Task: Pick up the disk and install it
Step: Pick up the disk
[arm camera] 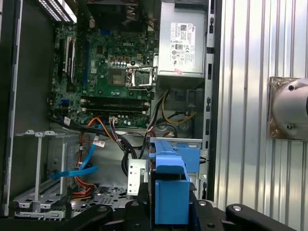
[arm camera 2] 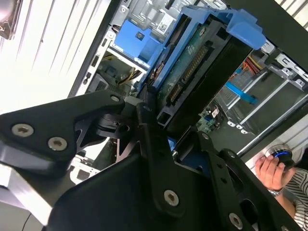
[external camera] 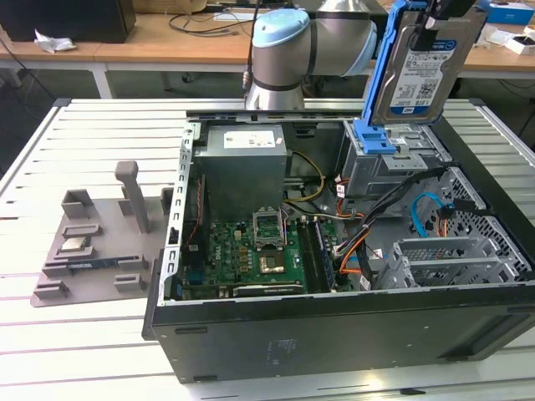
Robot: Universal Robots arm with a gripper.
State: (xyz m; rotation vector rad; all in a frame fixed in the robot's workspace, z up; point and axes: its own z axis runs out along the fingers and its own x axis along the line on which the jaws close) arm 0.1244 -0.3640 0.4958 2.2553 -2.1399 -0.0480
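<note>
gripper [arm camera: 168, 204]: jaws clamped on the upper end of the disk [external camera: 418, 71] | disk: upright, label facing out, hanging over the drive cage [external camera: 401, 163] in the open computer case [external camera: 276, 342] | why: on edge, likely to line up with the bay slot

case [external camera: 334, 334]: one open computer tower, on its side
surface [external camera: 84, 351]: one, slatted, under the case
disk [external camera: 418, 71]: one, above the case's drive bay
blue bracket [arm camera 2: 137, 41]: one, in the case's drive bay
power supply [external camera: 242, 163]: one, inside the case
motherboard [external camera: 242, 251]: one, inside the case
grey fixture tray [external camera: 92, 242]: one, beside the case on the exterior view's left
robot arm [external camera: 292, 50]: one, behind the case
end effector [arm camera 2: 171, 120]: one, above the case
person's hand [arm camera 2: 269, 171]: one, just outside the case
</note>
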